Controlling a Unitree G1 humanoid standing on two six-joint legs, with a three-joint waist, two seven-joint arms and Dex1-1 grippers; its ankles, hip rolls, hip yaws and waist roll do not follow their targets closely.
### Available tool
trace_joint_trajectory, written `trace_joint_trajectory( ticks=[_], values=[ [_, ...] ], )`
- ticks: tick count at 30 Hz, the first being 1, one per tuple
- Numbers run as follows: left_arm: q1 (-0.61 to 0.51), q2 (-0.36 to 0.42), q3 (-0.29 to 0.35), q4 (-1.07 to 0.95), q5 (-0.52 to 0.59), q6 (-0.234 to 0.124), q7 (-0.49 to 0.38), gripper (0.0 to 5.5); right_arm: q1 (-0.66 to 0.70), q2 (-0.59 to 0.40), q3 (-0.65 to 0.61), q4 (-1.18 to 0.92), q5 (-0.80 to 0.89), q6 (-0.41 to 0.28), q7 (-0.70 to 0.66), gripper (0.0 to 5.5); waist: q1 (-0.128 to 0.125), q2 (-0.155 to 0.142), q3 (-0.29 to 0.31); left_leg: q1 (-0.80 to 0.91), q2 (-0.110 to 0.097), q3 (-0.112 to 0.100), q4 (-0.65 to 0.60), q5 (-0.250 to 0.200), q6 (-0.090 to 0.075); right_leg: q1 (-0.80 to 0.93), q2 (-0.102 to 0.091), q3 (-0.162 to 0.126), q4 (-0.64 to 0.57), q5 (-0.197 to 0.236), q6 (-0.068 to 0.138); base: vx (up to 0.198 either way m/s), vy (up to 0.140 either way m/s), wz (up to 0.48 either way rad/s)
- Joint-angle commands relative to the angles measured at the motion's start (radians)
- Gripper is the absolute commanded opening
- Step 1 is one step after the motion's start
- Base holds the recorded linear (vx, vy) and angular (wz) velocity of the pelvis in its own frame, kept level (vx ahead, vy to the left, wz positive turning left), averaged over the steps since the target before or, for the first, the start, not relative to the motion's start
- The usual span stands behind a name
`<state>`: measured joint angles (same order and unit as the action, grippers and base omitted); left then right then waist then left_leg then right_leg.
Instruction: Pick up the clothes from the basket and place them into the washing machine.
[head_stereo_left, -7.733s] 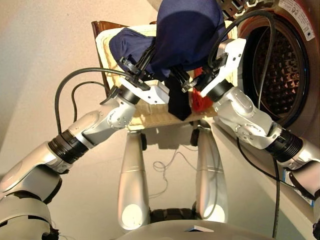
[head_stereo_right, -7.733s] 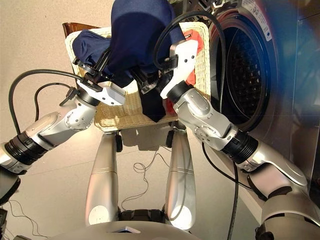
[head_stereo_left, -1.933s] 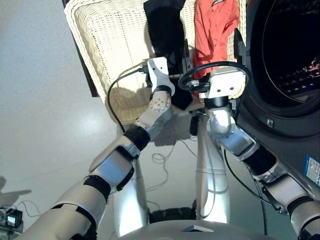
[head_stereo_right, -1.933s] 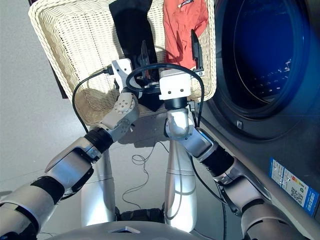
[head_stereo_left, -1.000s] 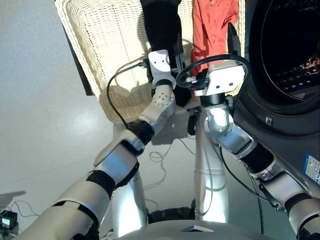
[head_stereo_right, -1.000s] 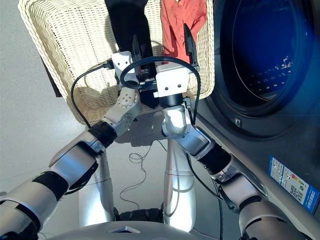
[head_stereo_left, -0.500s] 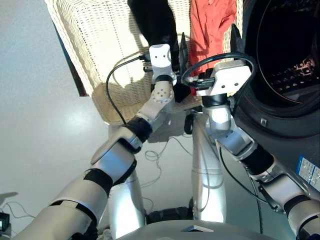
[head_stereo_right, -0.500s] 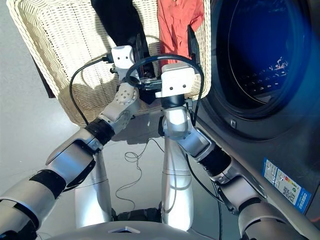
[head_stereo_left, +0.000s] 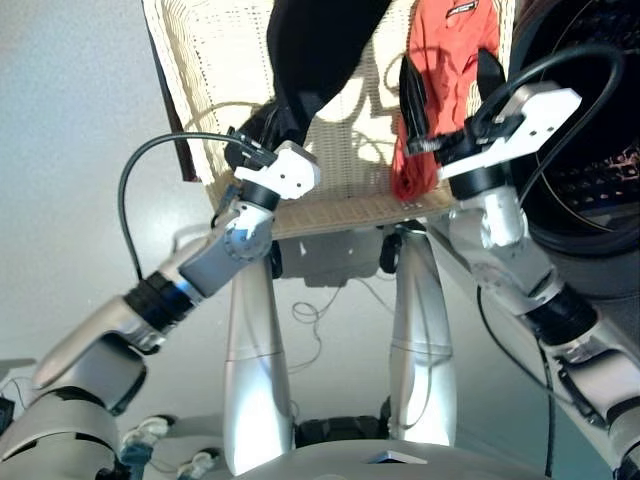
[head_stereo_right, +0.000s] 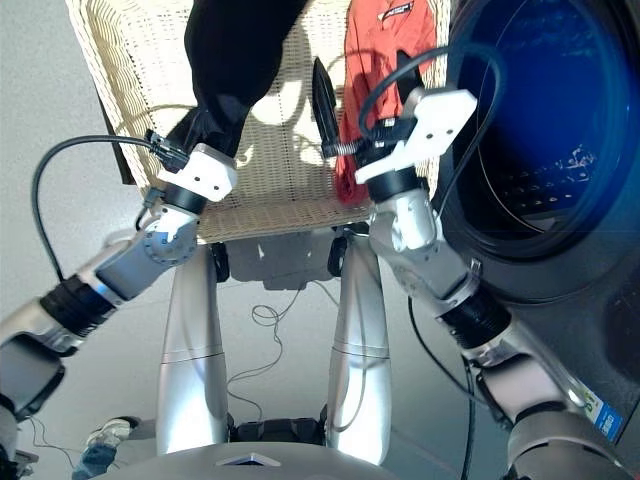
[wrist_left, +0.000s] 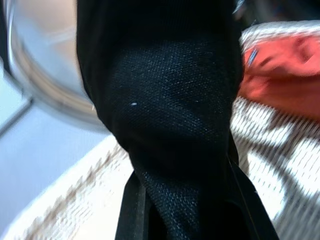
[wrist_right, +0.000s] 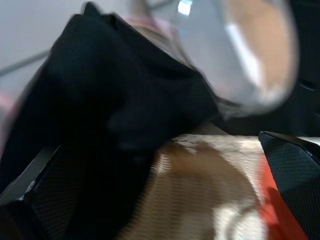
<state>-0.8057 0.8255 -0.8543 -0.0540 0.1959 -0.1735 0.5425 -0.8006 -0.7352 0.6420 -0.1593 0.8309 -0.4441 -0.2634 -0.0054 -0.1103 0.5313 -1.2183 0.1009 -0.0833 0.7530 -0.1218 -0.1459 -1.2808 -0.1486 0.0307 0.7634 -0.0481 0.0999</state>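
Left gripper (head_stereo_left: 262, 135) clenched on the black garment (head_stereo_left: 315, 45), which hangs lifted over the basket (head_stereo_left: 215, 60). Right gripper (head_stereo_left: 447, 92) spread wide, empty, straddling the coral-red garment (head_stereo_left: 440, 60) lying at basket's right side. Washing machine (head_stereo_right: 540, 150) at right, drum open.

My arms: silver-grey rounded shells, broken by black ribbed bands at forearm and elbow. Left claw (head_stereo_left: 262, 135) sits on a white boxy wrist housing above a grey ball joint pitted with small round dimples; its black fingers mostly hidden. Right claw (head_stereo_right: 362, 90) carries the same white angular block, with two long, tapered black fingers (head_stereo_right: 322, 95), textured on their inner faces. A black cable loops off each wrist, the left in a wide arc, the right curling over the housing.
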Motion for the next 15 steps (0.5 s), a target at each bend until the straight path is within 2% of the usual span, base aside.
trace_joint_trajectory(
  ticks=[1, 8, 15],
  values=[
    [-0.048, -0.001, -0.028, -0.183, 0.131, -0.090, 0.024, 0.00, -0.085, -0.047, 0.094, -0.140, 0.068, -0.032, 0.094, 5.50, -0.014, 0.056, -0.011, -0.010, 0.000, 0.052, -0.079, 0.071, 0.036, 0.046, -0.004, -0.048, -0.048, -0.035, 0.030, 0.000, 0.000, 0.000],
    [-0.142, -0.025, -0.097, -0.200, 0.200, -0.087, 0.037, 0.00, -0.208, -0.004, 0.210, -0.134, 0.147, 0.002, 0.163, 5.50, -0.005, 0.063, -0.011, -0.010, -0.003, 0.053, -0.082, 0.071, 0.035, 0.047, -0.007, -0.051, -0.047, -0.037, 0.030, 0.000, 0.000, 0.000],
    [-0.172, -0.067, -0.100, -0.199, 0.214, -0.080, 0.051, 0.00, -0.233, 0.096, 0.234, -0.064, 0.169, 0.017, 0.151, 5.50, 0.004, 0.073, -0.011, -0.015, -0.005, 0.056, -0.078, 0.070, 0.036, 0.040, -0.008, -0.048, -0.043, -0.036, 0.029, 0.000, 0.000, 0.000]
  ],
)
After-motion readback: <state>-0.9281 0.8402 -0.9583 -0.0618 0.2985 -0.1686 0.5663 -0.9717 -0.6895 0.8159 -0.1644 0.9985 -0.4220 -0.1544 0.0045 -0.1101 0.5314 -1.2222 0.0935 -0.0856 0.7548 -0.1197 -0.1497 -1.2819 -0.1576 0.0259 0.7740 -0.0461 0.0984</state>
